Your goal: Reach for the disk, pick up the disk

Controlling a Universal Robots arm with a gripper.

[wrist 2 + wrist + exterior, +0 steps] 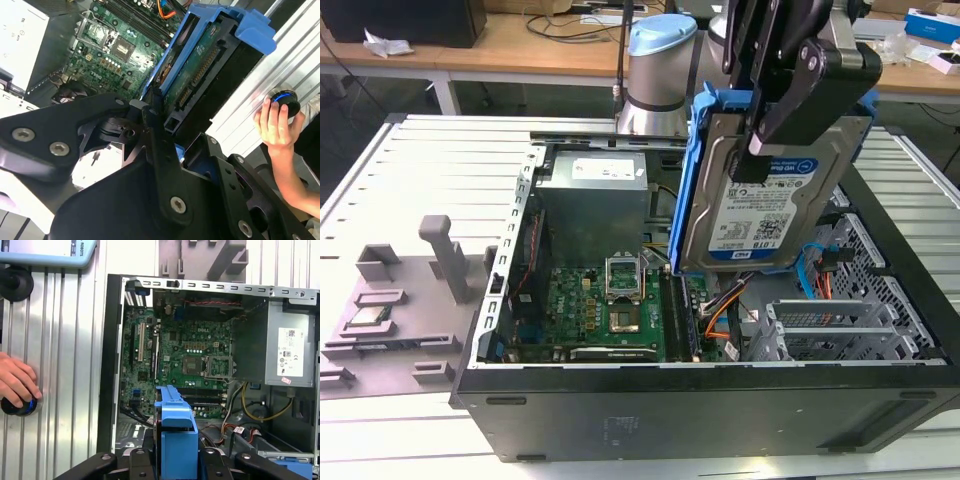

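From my remote station I find the black two-finger gripper (760, 150) clamped on the disk (760, 205), a flat silver metal hard drive with a white-and-blue label in a blue plastic bracket. The drive hangs upright, clear above the open black computer case (700, 400), over the case's middle toward the exterior view's right. In the second wrist view the gripper (160, 117) pinches one end of the drive, whose circuit-board underside (195, 70) faces the camera. In the first wrist view the blue bracket (175, 435) stands over the green motherboard (185, 350).

The grasp sits on one end only, so I judge the drive could pivot. Good practice here is slow, level travel with the drive held vertical and clear of the orange cables (720, 325) and case walls.

A person's hand (17, 382) rests on a round black knob (20, 407) on the ribbed metal table (65, 365), well apart from the case.
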